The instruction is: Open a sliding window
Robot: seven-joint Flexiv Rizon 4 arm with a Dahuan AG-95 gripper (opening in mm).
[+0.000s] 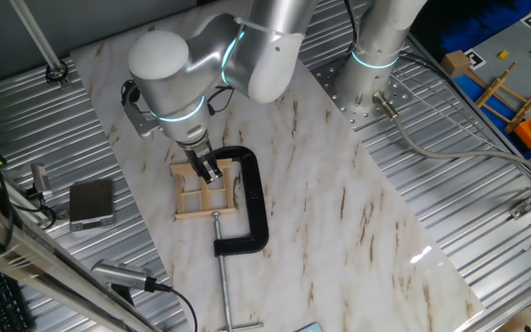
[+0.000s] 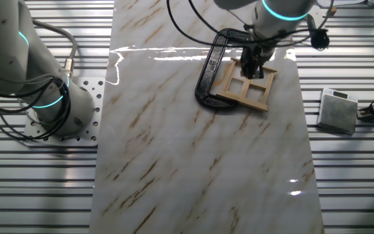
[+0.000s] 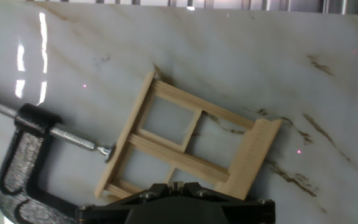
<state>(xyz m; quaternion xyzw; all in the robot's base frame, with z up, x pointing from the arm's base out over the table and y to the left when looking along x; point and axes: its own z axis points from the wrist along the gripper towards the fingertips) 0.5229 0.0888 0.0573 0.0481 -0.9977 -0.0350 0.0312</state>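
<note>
One fixed view: The window lies flat on the marble board, held at one side by the black C-clamp. The clamp's screw handle runs away from the window toward the near edge of the board. The gripper stands directly over the window, its fingertips at the frame's upper part on the side next to the clamp. The fingers appear close together; whether they grip a bar cannot be told from this view. A small grey box sits off the board, well apart from the window on the side away from the clamp.

The other fixed view: The window lies near the far end of the board, with the clamp wrapped around its left side. The gripper descends onto the window's far portion, its dark fingers narrow and still clear of the wood. The grey box rests on the ribbed table to the right of the window.

Hand view: The window lies tilted, its cross-bars and panes visible. The clamp presses its screw tip against the window's left frame rail. The gripper body fills the bottom edge, just beside the window's lower rail; the fingertips are visible, closed together.
</note>
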